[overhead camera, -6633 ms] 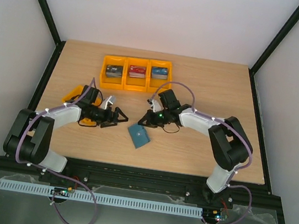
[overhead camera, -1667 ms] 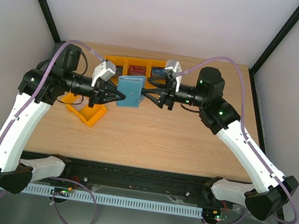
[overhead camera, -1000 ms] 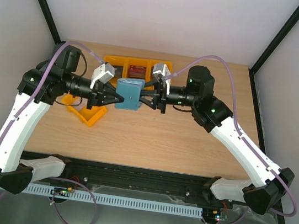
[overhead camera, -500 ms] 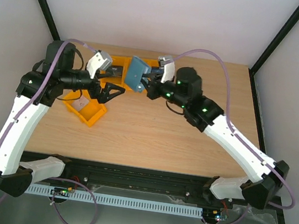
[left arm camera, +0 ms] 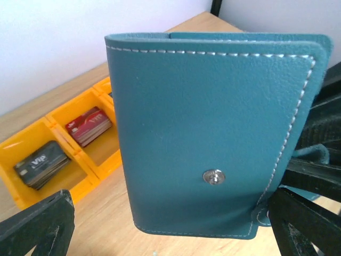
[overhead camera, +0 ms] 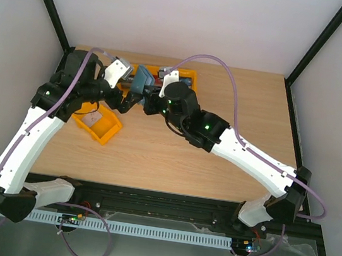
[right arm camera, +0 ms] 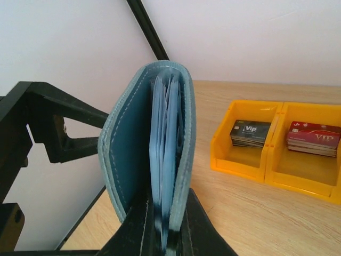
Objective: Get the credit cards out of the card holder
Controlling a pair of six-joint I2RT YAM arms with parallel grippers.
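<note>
"Right gripper (right arm camera: pixel 162 221) first: what did it have?"

"It was clamped on the bottom edge of the card holder (right arm camera: pixel 130 154). It held that teal wallet upright in the air above the bench (overhead camera: pixel 256 108), toward the back left. Both fingers pinched the folded covers together."

"And the left gripper (overhead camera: pixel 128 98)?"

"Spread wide. In its own wrist view, its fingers sat at the two lower corners of the picture. The card holder's flat cover filled the space between them and, as far as I could see, touched neither."

"Was the holder fastened?"

"A metal snap stud (left arm camera: pixel 213 176) lay bare on the cover."

"Any credit cards out?"

"Pale-blue layers showed between the covers, seen edge-on. I could not tell whether credit cards were among them."

"What else was about?"

"Behind, the orange bins (right arm camera: pixel 237 162) held a dark stack (right arm camera: pixel 249 132) and a red stack (right arm camera: pixel 314 137) in neighbouring compartments. A separate orange bin (overhead camera: pixel 108 133) stood on the bench under the left arm, with something pale inside, too small to name."
</note>
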